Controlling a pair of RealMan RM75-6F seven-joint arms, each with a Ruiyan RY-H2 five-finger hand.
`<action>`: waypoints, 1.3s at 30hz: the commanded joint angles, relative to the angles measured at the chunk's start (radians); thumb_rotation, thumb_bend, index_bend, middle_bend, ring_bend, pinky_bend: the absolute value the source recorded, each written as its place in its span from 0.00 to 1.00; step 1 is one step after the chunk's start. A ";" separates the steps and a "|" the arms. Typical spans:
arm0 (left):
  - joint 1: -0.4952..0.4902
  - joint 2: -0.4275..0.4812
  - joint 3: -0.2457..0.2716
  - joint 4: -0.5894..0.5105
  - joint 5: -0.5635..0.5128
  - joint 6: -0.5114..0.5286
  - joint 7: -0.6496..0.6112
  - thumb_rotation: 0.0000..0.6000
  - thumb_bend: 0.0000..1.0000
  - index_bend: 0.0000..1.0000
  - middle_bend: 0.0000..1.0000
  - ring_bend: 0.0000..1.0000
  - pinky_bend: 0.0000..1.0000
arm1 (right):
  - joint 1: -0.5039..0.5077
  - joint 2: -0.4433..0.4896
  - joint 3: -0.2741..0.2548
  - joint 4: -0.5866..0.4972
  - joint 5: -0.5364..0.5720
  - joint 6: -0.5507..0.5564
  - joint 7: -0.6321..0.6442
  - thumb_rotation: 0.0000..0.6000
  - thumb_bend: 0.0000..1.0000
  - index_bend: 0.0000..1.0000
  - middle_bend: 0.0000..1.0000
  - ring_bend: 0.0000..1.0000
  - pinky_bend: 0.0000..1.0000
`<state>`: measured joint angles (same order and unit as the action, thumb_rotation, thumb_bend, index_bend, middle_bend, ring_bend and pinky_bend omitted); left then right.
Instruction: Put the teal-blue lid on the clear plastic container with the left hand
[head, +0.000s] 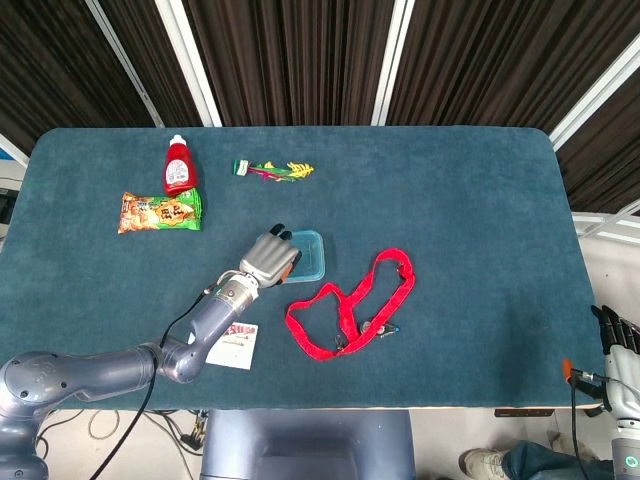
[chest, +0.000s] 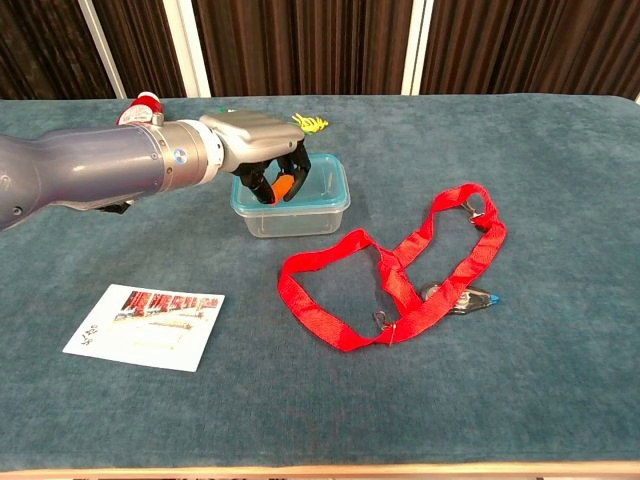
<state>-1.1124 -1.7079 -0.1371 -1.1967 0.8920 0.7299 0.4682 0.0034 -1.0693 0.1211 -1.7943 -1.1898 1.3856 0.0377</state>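
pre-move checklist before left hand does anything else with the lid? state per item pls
1. Teal-blue lid sits on clear plastic container: ok, looks level.
2. Lid sealed all round: cannot tell, left side hidden by the hand.
3. Left hand free of lid: not ok, fingers curled down over its left part.
4. Container upright on blue table: ok.
5. Red strap apart from container: ok.
6. Right hand out of the way: ok, off the table edge.

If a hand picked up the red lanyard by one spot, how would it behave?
The red lanyard is a flat fabric strap lying in loose loops, so it would probably droop and trail rather than hold shape. The metal clip at one end would likely dangle and swing. It looks light.
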 joint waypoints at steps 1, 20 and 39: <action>0.001 -0.004 0.000 0.006 0.000 -0.001 0.002 1.00 0.56 0.62 0.52 0.20 0.13 | 0.000 0.000 0.000 0.000 0.000 -0.001 0.001 1.00 0.39 0.08 0.04 0.02 0.00; 0.014 -0.021 0.002 0.031 0.021 -0.010 -0.010 1.00 0.56 0.62 0.52 0.20 0.13 | 0.000 0.001 0.000 -0.001 0.002 -0.004 0.004 1.00 0.39 0.08 0.04 0.02 0.00; 0.024 -0.013 -0.015 0.016 0.056 0.011 -0.019 1.00 0.57 0.62 0.52 0.20 0.13 | 0.000 0.001 -0.001 -0.001 -0.002 -0.002 0.005 1.00 0.39 0.08 0.04 0.02 0.00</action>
<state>-1.0869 -1.7270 -0.1486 -1.1725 0.9448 0.7355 0.4460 0.0036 -1.0684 0.1201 -1.7952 -1.1920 1.3831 0.0423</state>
